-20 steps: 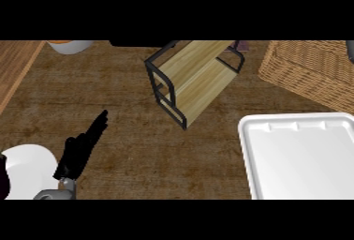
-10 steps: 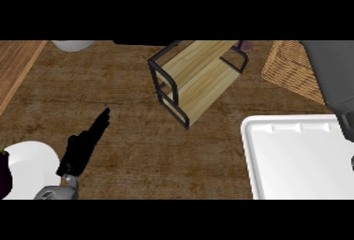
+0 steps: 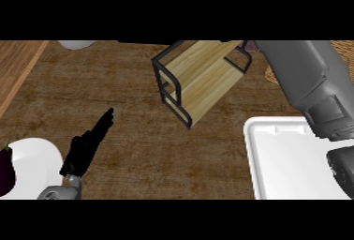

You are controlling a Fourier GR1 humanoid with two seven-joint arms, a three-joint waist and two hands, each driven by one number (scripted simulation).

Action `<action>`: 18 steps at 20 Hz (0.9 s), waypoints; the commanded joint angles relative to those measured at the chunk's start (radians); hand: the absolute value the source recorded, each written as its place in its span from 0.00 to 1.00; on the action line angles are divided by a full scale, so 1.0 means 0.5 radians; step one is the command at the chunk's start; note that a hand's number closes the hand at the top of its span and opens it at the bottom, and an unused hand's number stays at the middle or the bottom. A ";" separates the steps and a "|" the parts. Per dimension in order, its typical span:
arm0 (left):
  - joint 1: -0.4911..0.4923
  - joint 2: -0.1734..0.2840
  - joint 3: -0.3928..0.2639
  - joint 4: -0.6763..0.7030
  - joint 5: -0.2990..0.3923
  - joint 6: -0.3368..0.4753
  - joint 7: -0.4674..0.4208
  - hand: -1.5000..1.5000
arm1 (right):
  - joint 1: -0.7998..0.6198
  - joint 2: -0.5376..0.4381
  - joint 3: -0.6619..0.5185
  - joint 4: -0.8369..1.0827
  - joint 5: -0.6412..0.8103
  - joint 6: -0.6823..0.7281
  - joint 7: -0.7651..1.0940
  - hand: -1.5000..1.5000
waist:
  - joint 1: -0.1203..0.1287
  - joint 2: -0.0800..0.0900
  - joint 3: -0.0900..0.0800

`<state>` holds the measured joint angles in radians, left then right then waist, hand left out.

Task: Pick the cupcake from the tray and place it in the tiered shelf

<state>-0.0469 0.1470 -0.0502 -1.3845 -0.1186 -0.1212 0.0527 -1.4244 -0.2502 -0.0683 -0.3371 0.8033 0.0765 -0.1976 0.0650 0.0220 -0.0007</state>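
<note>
- The right forearm [image 3: 311,89] is reaching up to the shelf's far end from over the white tray [image 3: 276,159], which is sitting at the desk's right edge.
- The right robot hand [image 3: 343,171] is almost wholly out of view at the picture's top edge, by the shelf. Whether its fingers are spread or curled cannot be told.
- The cupcake is not showing anywhere. The bare part of the tray is holding nothing, so the cupcake is probably in the right hand by the shelf, beyond the top edge. Its exact place cannot be told.
- The left robot hand [image 3: 86,145] is resting near the desk's near left corner, fingers straight and together, holding nothing. A white plate [image 3: 31,166] is lying just beside it at the left edge, with a dark purple thing [image 3: 5,168] on its rim.
- The shelf [image 3: 200,77] is standing tilted toward the desk's far edge, well apart from the tray, with light wooden boards in a black frame.
- Step in hand, as judged: placing the cupcake on the shelf.
- Recommended procedure: keep the fingers closed round the cupcake until its base rests on a board, then open them and draw the hand clear of the shelf.
- For the carry, approach the shelf from its open side and keep the cupcake upright, avoiding the black frame.
</note>
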 commanded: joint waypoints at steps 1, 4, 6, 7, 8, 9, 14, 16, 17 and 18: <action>0.035 0.000 -0.017 -0.067 0.007 -0.019 0.019 0.50 | -0.060 0.088 -0.060 0.183 -0.053 0.092 -0.019 1.00 | 0.035 0.009 0.001; -0.039 0.002 -0.006 0.032 -0.010 -0.014 -0.024 0.50 | 0.021 0.191 -0.429 0.260 -0.456 0.299 0.067 0.00 | 0.026 0.031 0.002; 0.000 0.008 -0.001 0.001 0.005 -0.024 -0.005 0.50 | 0.004 0.228 -0.561 0.318 -0.592 0.377 0.155 0.00 | 0.034 0.015 0.003; -0.063 0.023 0.030 0.027 0.010 -0.017 0.019 0.50 | -0.025 0.217 -0.621 0.313 -0.652 0.394 0.157 0.00 | 0.009 0.012 0.002; 0.004 -0.032 -0.036 0.015 -0.043 0.026 -0.021 0.50 | -0.057 0.182 -0.679 0.339 -0.710 0.466 0.188 0.00 | 0.031 0.017 0.002; -0.024 0.007 0.000 0.016 -0.022 0.001 -0.008 0.50 | -0.092 0.232 -0.752 0.339 -0.786 0.448 0.241 0.00 | 0.014 0.005 0.002; -0.016 -0.028 -0.024 0.043 -0.035 0.010 -0.009 0.50 | -0.063 0.145 -0.924 0.284 -0.952 0.370 0.135 0.00 | -0.004 0.010 0.001; -0.038 -0.006 -0.002 -0.001 -0.018 0.002 0.016 0.50 | -0.019 0.109 -0.986 0.247 -0.992 0.195 0.067 0.00 | 0.018 0.020 0.002; -0.046 0.002 0.017 0.060 -0.021 0.003 -0.037 0.50 | -0.007 0.022 -1.018 0.233 -1.013 0.170 0.065 0.00 | 0.006 0.025 0.001; -0.049 -0.037 -0.013 0.076 -0.035 0.019 -0.017 0.50 | -0.053 0.025 -1.056 0.231 -1.047 0.092 0.131 0.00 | -0.008 0.015 0.001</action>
<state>-0.0645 0.1452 -0.0476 -1.3691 -0.1243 -0.1236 0.0524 -1.4472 -0.2027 -0.5325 -0.2065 0.3344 0.2001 -0.1354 0.0685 0.0297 0.0002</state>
